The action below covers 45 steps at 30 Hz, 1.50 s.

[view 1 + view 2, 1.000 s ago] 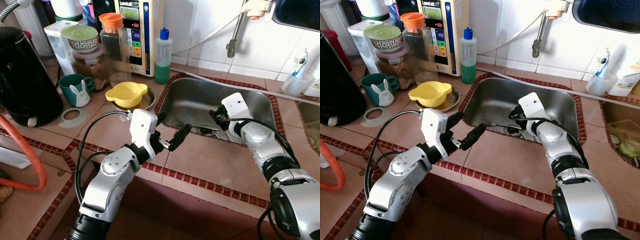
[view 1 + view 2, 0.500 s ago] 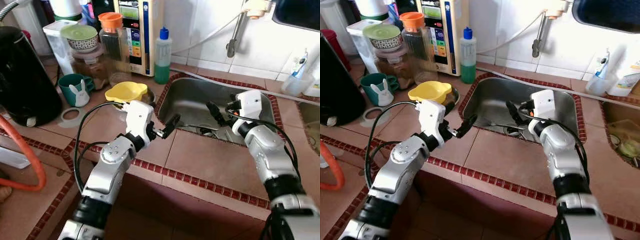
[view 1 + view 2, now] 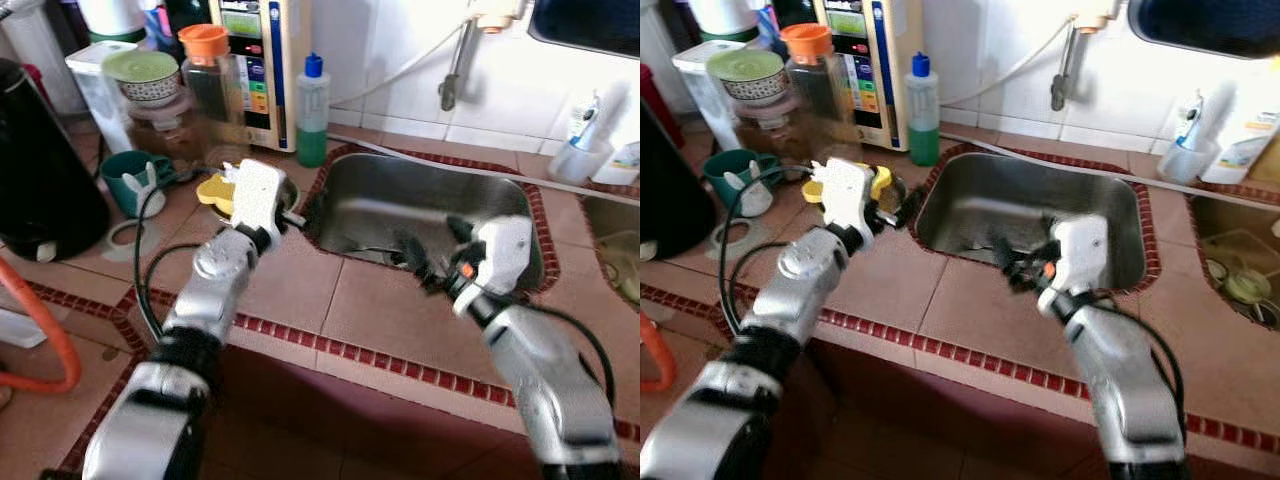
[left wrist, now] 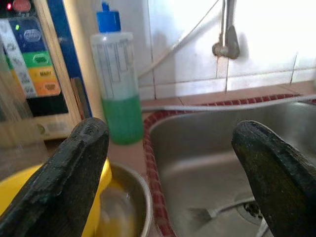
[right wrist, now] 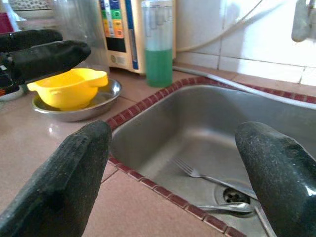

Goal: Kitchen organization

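A: Kettle (image 3: 45, 170), black, stands far left on the tiled counter (image 3: 300, 290). What lies right of it?

B: A teal mug (image 3: 130, 180), then jars with a green-lidded bowl (image 3: 145, 75) stacked on top, an orange-capped jar (image 3: 205, 60) and a wall appliance (image 3: 255, 60) behind.

A: Position of the left gripper (image 4: 168, 163)?

B: Extended over the counter at the sink's left rim, just above the yellow bowl (image 5: 69, 88). The bowl sits inside a steel dish (image 5: 94, 103), just left of the sink (image 3: 420, 205). In the left wrist view the fingers (image 4: 64, 182) stand wide apart, holding nothing.

A: And behind the dish?

B: A bottle (image 3: 312, 110) of green liquid with a blue cap, upright at the sink's far left corner, against the wall.

A: Contents of the sink?

B: A fork (image 5: 197, 174) and a spoon (image 5: 222, 207) lie on the bottom near the drain (image 5: 237, 195). A tap (image 3: 460, 70) hangs on the wall above.

A: Position of the right gripper (image 5: 173, 163)?

B: At the sink's near edge, pointing left towards the dish. Its fingers (image 5: 64, 182) are also spread wide and empty.

A: Anything further right?

B: A clear cup (image 3: 580, 155) holding a toothbrush stands on the far right of the counter, near a second basin (image 3: 1240, 260). Its contents are too blurred to name.
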### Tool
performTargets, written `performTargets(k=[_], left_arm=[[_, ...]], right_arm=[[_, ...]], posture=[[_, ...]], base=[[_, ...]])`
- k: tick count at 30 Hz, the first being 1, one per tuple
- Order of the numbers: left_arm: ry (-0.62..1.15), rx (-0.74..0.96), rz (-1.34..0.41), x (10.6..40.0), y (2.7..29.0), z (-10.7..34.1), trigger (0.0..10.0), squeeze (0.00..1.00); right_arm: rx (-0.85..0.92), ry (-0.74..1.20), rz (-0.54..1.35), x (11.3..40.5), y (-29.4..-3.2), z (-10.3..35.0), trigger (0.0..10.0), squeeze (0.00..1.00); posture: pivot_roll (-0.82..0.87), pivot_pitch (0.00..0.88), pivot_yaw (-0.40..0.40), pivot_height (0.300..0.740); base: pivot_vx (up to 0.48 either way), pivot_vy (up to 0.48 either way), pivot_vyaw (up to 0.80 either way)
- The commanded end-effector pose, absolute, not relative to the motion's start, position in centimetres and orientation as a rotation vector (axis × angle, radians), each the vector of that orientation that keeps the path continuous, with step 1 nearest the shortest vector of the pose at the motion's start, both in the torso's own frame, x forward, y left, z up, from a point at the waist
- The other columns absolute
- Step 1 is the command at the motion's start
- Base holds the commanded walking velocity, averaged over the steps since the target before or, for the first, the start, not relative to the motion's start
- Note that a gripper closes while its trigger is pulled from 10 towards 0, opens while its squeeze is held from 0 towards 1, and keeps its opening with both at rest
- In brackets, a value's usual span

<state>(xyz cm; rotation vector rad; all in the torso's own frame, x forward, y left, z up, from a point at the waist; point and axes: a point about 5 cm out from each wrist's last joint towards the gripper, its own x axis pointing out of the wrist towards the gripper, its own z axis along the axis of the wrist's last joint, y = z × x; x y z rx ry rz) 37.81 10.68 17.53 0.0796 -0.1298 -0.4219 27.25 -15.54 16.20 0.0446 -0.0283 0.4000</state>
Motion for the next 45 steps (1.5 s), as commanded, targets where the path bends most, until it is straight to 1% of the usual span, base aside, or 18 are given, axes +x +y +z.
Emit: performTargets(k=[1,27,28,29,30,31,39,45], left_arm=[[-0.128,0.094,-0.416,37.9,10.7,17.5,10.0,0.00],[-0.128,0.094,-0.416,37.9,10.7,17.5,10.0,0.00],[-0.132,0.100,-0.400,38.4,10.9,17.5,10.0,0.00],[-0.044,0.177,-0.301,39.2,12.8,16.8,10.0,0.00],[0.060,0.271,-0.171,39.9,15.4,16.2,10.0,0.00],[0.081,0.289,-0.146,39.9,16.0,16.1,10.0,0.00],[0.093,0.307,-0.129,40.0,16.4,16.0,10.0,0.00],[0.162,0.335,-0.142,39.9,16.6,15.1,10.0,0.00]], right_arm=[[0.043,-0.052,0.398,27.2,-15.6,17.1,10.0,0.95],[0.043,-0.052,0.398,27.2,-15.6,17.1,10.0,0.95],[0.055,-0.029,0.388,26.6,-15.4,17.3,10.0,0.95],[0.066,-0.019,0.393,26.0,-15.0,17.6,10.0,0.95],[0.080,-0.010,0.402,25.3,-14.5,17.9,10.0,0.95],[0.081,-0.011,0.405,25.2,-14.4,17.9,10.0,0.95],[0.091,-0.010,0.410,25.0,-14.4,18.3,10.0,0.95],[0.096,0.002,0.413,24.7,-14.2,18.7,10.0,0.95]], posture=[[-0.07,0.033,0.048,0.740],[-0.07,0.033,0.048,0.740],[-0.07,0.034,0.049,0.740],[-0.08,0.040,0.066,0.740],[-0.08,0.040,0.066,0.740],[-0.08,0.040,0.066,0.740],[-0.08,0.044,0.068,0.740],[-0.09,0.048,0.070,0.740]], base=[[0.000,0.000,0.00],[0.000,0.000,0.00],[0.000,0.000,0.00],[0.000,0.000,0.00],[0.000,0.000,0.00],[0.000,0.000,0.00],[0.000,0.000,0.00],[0.000,0.000,0.00]])
